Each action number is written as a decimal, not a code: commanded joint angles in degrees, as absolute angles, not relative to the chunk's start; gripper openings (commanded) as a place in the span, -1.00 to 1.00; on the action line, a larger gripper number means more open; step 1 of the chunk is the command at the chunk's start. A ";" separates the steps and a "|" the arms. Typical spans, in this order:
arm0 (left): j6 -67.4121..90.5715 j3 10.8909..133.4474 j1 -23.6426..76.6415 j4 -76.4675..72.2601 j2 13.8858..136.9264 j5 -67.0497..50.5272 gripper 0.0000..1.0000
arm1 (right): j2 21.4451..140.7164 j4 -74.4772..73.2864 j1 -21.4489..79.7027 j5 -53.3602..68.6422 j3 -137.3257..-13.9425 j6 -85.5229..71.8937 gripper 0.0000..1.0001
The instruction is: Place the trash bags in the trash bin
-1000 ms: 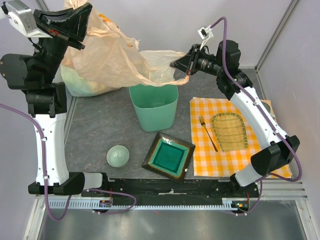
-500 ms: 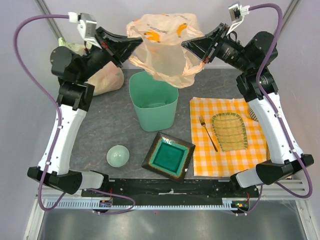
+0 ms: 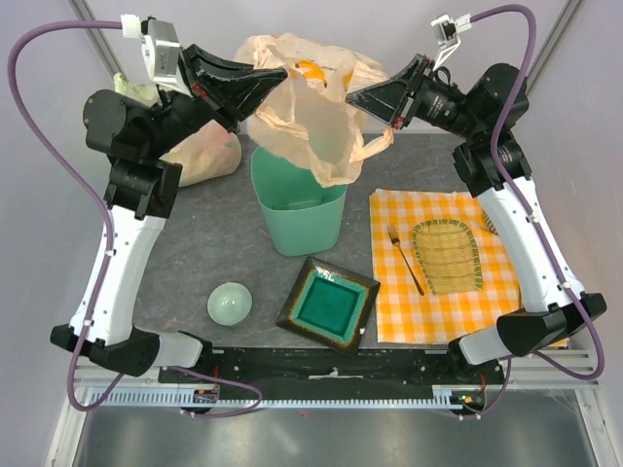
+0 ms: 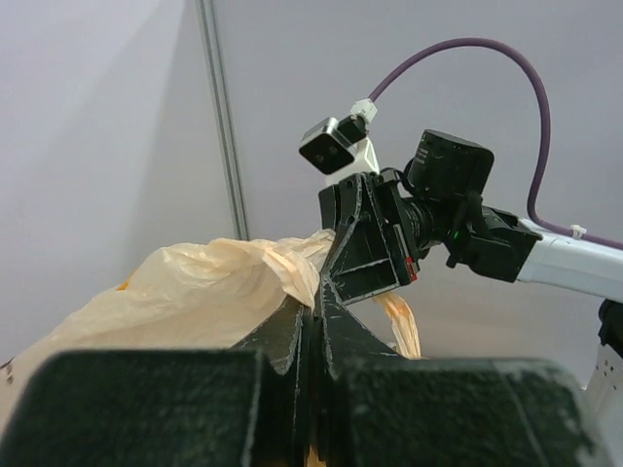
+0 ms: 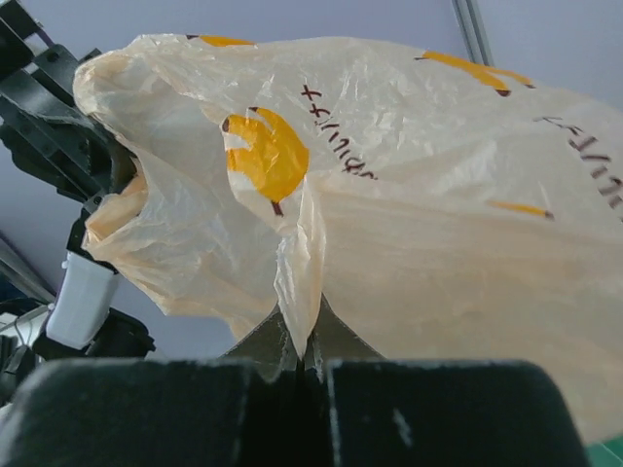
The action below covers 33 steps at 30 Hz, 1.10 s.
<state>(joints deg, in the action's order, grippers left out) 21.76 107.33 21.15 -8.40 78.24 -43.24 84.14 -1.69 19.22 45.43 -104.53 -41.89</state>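
Observation:
The peach-cream trash bag [image 3: 316, 107] hangs in the air between my two grippers, its lower end above the mouth of the mint-green trash bin [image 3: 300, 212]. My left gripper [image 3: 279, 74] is shut on the bag's left top edge. My right gripper [image 3: 352, 97] is shut on its right top edge. In the left wrist view the bag [image 4: 195, 292] bunches at my shut jaws [image 4: 317, 316]. In the right wrist view the bag [image 5: 409, 195] fills the frame, a fold pinched in my jaws [image 5: 308, 342].
A yellow-green stuffed bag [image 3: 200, 151] lies at the back left behind the left arm. A small pale green bowl [image 3: 230, 303] and a square teal dish [image 3: 328, 304] sit in front of the bin. A yellow checked cloth [image 3: 453, 302] with a fork [image 3: 406, 261] and woven basket [image 3: 446, 255] lies right.
Both grippers lifted the bag high and brought it over the bin; in the last second the bag's left edge has come lower and its right edge higher, its bottom now above the bin's mouth.

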 commanded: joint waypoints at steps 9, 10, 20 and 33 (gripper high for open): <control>17.92 108.81 21.36 -2.11 76.11 -35.86 -0.97 | 84.37 5.38 18.55 47.64 -96.07 -53.27 -1.00; 18.71 108.81 21.36 -2.02 76.55 -36.29 -0.97 | 84.20 4.67 17.85 47.55 -95.72 -53.26 -1.00; 21.88 111.09 23.02 -3.78 86.47 -34.45 -0.97 | 80.51 -7.03 10.91 38.77 -91.85 -43.95 -1.00; 15.57 117.15 20.23 9.91 90.01 -40.24 0.27 | 80.42 -15.99 8.09 32.08 -92.02 -38.41 -1.00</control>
<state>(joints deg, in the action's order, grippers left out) 20.91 112.16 24.67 3.81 93.27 -36.47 82.24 -14.39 8.34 34.39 -91.50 -41.04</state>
